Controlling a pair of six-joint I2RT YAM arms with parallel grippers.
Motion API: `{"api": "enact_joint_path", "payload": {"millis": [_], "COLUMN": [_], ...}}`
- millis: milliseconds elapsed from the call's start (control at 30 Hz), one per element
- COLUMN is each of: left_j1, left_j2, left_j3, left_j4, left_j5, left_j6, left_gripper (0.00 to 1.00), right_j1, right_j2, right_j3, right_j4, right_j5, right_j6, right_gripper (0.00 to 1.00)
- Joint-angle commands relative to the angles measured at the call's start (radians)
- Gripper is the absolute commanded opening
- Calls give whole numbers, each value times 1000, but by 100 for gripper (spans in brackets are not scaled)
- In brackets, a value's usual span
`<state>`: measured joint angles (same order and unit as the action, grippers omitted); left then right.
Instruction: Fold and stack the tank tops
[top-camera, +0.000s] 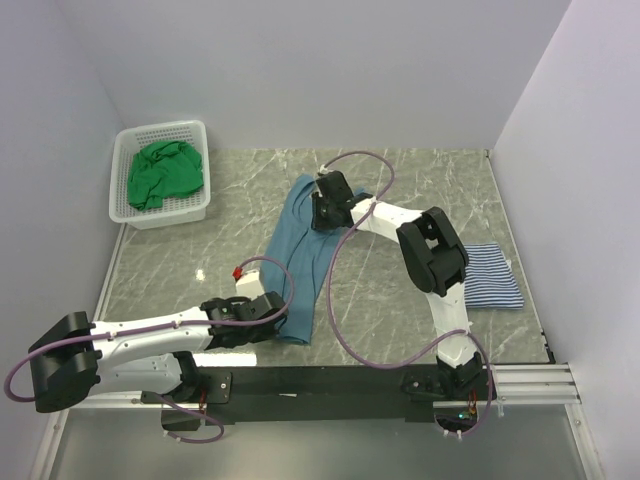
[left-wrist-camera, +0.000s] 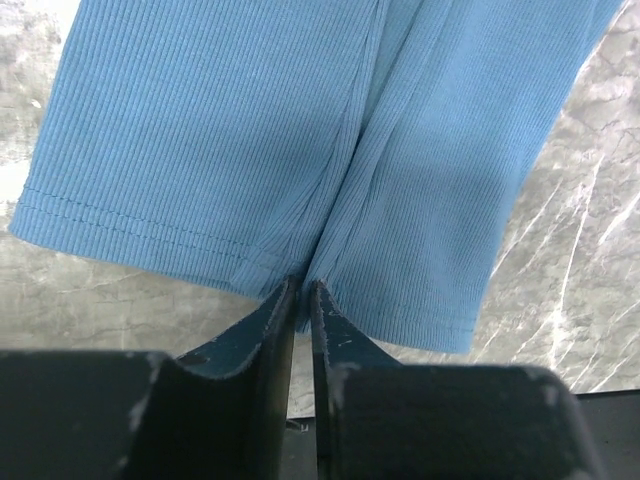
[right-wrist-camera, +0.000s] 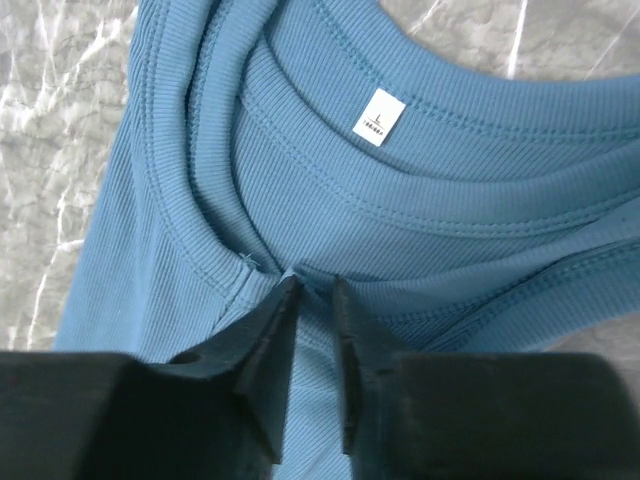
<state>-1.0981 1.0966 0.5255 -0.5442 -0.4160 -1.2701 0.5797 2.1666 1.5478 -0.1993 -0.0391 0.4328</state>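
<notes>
We see the left gripper (left-wrist-camera: 303, 286) pinching the hem of the teal top (left-wrist-camera: 200, 130) at its tips. The right gripper (right-wrist-camera: 315, 287), jaws slightly parted, meets the neckline.

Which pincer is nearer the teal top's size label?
Right. On the teal tank top, the right pincer sits at the neckline by the size label; the left pincer is at the far hem.

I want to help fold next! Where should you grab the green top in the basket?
Pinch a bunched fold near the middle of the green top, coming straight down from above: it lies crumpled inside the basket, whose walls block the sides.
</notes>
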Motion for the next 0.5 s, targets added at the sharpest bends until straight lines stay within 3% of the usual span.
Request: {"api": "enact_joint_path", "payload": {"millis": [0,467], "left_j1": [4,3], "left_j2": [-12,-58], "left_j3": [56,114], "left_j4": [-36,-117], "left_j5": [-18,-70], "left_j6": [34,26], "left_gripper": [18,26], "right_j1": [3,-12], "right_j2": [-66,-117], "right_j3": [26,121], "right_j4": [9,-54], "right_j5": [57,82], "right_j6": [-38,-48], "right_gripper": [32,45]}}
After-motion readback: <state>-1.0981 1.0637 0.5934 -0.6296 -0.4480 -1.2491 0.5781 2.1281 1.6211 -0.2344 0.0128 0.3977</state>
